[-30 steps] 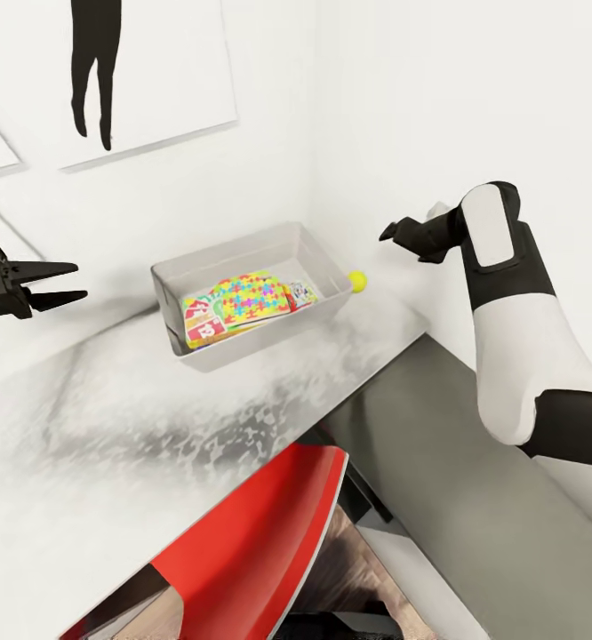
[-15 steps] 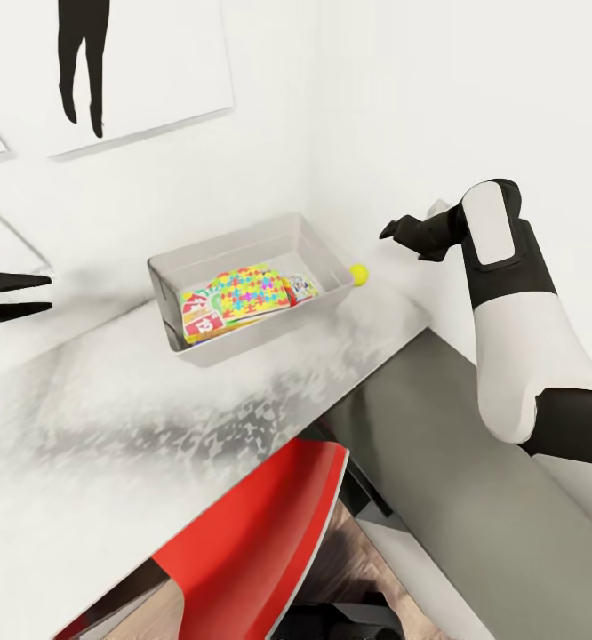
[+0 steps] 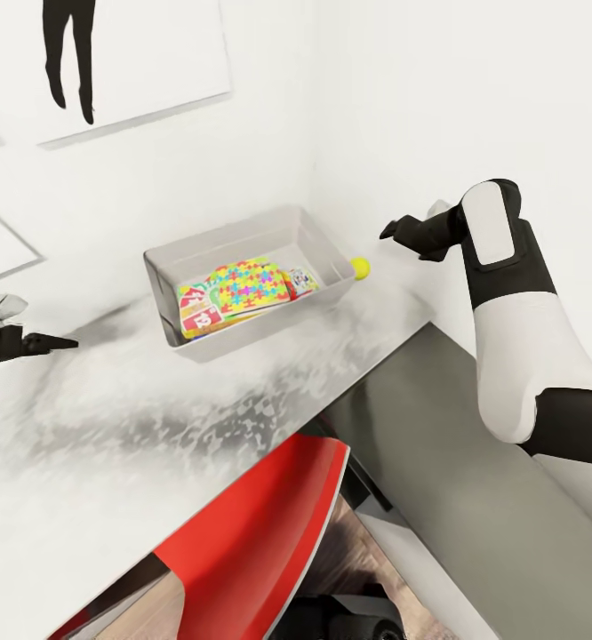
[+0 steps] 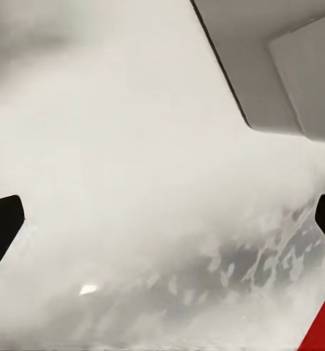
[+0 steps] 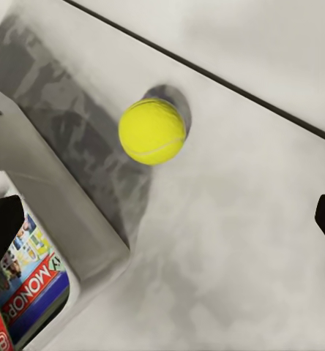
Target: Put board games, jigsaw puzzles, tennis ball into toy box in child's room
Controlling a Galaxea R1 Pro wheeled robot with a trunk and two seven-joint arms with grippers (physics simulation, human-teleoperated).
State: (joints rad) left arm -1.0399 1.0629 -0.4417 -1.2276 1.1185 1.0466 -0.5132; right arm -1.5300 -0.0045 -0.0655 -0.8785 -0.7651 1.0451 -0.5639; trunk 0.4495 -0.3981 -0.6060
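The grey toy box (image 3: 214,244) stands on the marbled table (image 3: 136,427) by the wall corner. Inside it lie a colourful jigsaw puzzle (image 3: 247,286) and a red board game (image 3: 194,313). The right wrist view shows a Monopoly box (image 5: 31,289) behind the toy box wall (image 5: 56,201). The yellow tennis ball (image 3: 359,266) rests on the table just outside the box's far corner. My right gripper (image 3: 396,231) hovers above the tennis ball (image 5: 152,131), open (image 5: 162,223) and empty. My left gripper (image 3: 54,341) hangs open (image 4: 162,219) low over bare table, left of the box.
A red chair (image 3: 260,533) is tucked under the table's front edge. White walls with framed pictures (image 3: 109,62) close in behind and beside the box. A grey surface (image 3: 438,462) lies below the table on the right.
My left gripper has dropped towards the table and turned, so its fingers now look edge-on. The head view has shifted slightly. The right arm and the ball have stayed put.
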